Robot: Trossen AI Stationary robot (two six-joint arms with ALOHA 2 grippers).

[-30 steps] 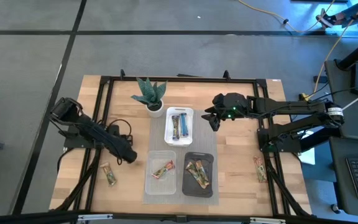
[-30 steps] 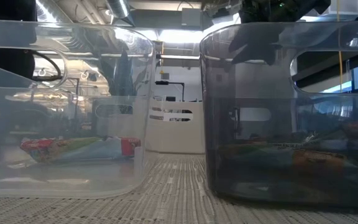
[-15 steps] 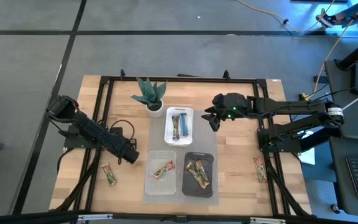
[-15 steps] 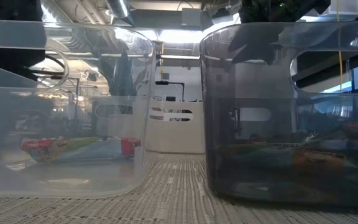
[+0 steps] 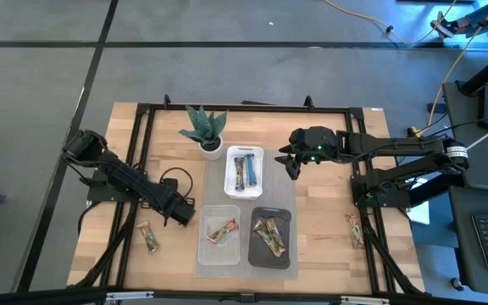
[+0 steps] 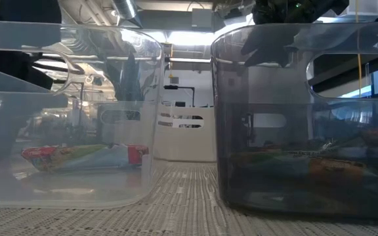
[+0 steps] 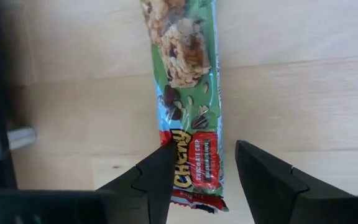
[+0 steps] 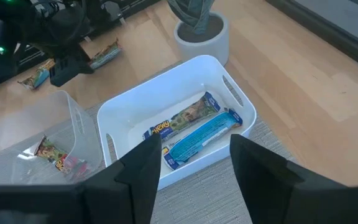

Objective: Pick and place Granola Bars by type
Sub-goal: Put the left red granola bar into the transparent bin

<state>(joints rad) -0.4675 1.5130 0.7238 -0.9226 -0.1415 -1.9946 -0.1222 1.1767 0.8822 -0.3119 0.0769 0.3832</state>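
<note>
Sorting is partly done: two blue bars [image 5: 244, 170] lie in the white tray [image 5: 230, 181], one red-and-green bar [image 5: 223, 230] in the clear tray [image 5: 202, 253], and orange-brown bars [image 5: 270, 236] in the black tray [image 5: 256, 254]. The left gripper [image 7: 195, 171], fingers apart, hovers over a green chewy bar [image 7: 188, 93] on the bare table [image 5: 320, 220]. Another bar [image 5: 354, 230] waits near the right edge. The right gripper [image 8: 194, 163], fingers apart, waits by the white tray.
</note>
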